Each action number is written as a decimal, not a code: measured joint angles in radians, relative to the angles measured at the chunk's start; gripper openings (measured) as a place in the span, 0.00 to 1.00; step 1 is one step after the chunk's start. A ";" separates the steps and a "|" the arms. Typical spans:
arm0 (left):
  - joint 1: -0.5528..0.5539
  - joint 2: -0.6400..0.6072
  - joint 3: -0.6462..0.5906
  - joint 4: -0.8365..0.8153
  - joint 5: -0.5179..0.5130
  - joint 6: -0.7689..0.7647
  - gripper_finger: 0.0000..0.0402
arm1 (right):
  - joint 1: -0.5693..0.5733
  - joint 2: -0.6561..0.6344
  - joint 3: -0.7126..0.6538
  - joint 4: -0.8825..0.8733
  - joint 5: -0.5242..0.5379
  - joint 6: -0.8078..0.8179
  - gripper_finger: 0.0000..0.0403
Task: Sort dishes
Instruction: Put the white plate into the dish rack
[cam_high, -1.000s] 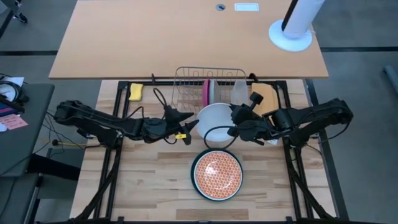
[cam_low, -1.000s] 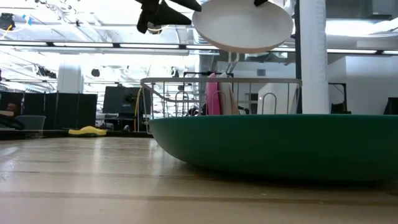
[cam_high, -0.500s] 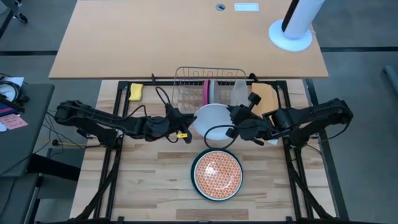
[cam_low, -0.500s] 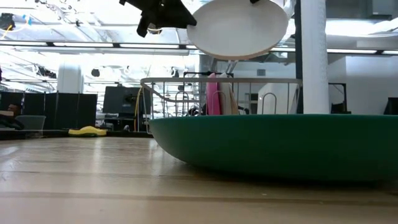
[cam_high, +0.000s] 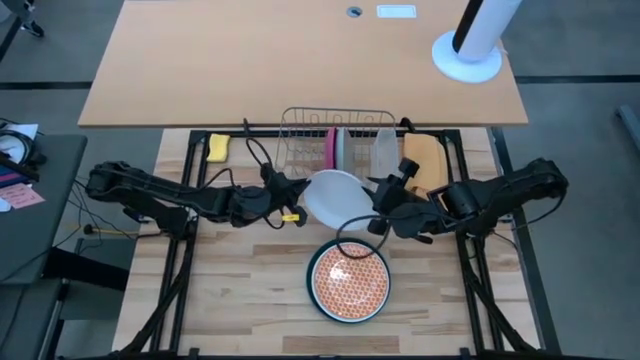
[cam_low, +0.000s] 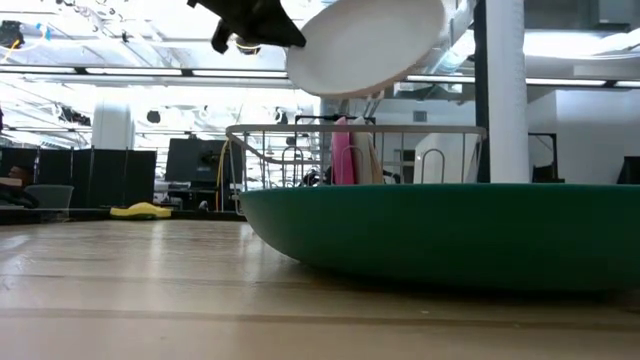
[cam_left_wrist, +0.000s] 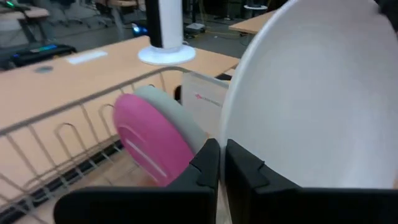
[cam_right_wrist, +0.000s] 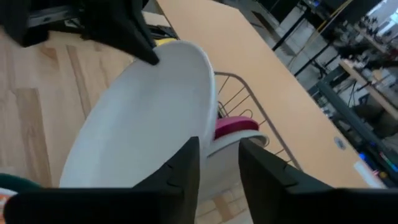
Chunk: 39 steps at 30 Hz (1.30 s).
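My left pincer (cam_high: 296, 203) pinches the white plate (cam_high: 333, 197); keep tilting toward twelve o'clock, slotting into the rack (cam_high: 300, 132).

A yellow sponge (cam_high: 218, 148) lies beside the wire rack (cam_high: 305, 135).

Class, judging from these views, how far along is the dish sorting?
Done: the pink plate and grey plate stand in the wire rack. In hand: the white plate, tilted above the table, the left gripper shut on its rim, the right gripper open beside it. Left: the orange-patterned plate on the table.
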 joint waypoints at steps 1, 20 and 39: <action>-0.003 -0.012 0.000 -0.015 -0.009 0.013 0.00 | 0.007 -0.007 0.000 -0.005 0.002 -0.007 0.29; -0.108 -0.496 -0.222 0.016 -0.217 0.134 0.00 | 0.132 -0.030 0.000 -0.039 -0.001 0.030 0.32; -0.012 -0.659 -0.504 0.420 -0.301 0.247 0.00 | 0.119 -0.029 0.000 -0.091 -0.001 0.030 0.32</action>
